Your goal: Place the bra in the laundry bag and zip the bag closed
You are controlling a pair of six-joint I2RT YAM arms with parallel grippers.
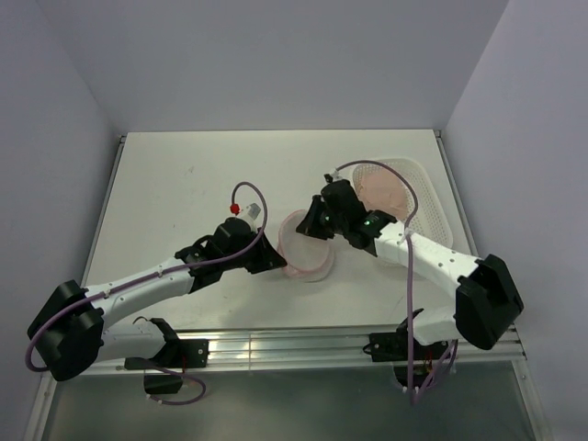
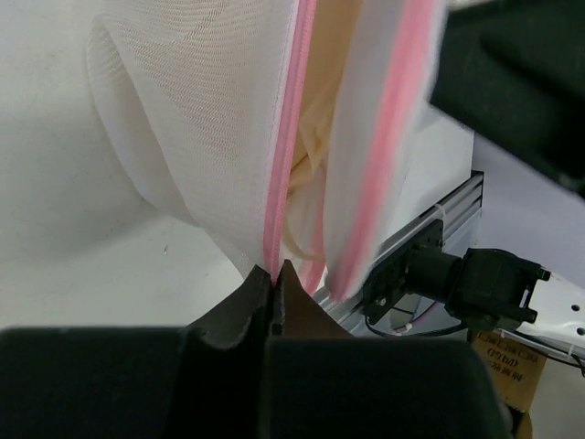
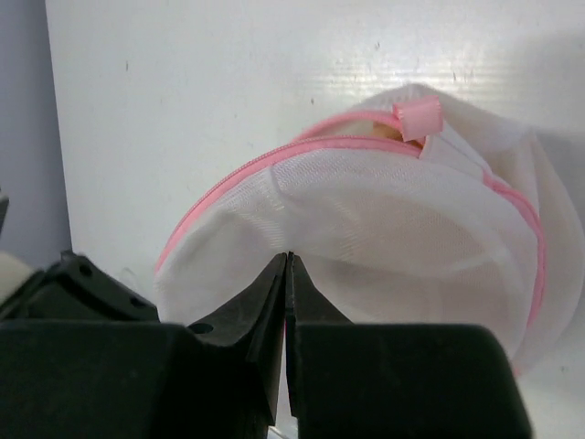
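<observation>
The laundry bag [image 1: 306,246], white mesh with a pink zipper rim, is held up off the table between both grippers at mid-table. My left gripper [image 1: 276,262] is shut on the bag's pink zipper edge [image 2: 275,268] at its near-left side. My right gripper [image 1: 312,220] is shut on the bag's mesh wall [image 3: 288,256] at its far-right side. The bra [image 2: 320,119] shows as peach fabric inside the bag, through the gap between the two zipper lines. A pink zipper tab [image 3: 418,119] sits at the top of the rim, with a sliver of peach beside it.
A white perforated basket [image 1: 439,207] stands at the back right, with a pale pink garment [image 1: 381,188] in it, just behind my right arm. An aluminium rail [image 1: 303,347] runs along the table's near edge. Grey walls close in the back and sides.
</observation>
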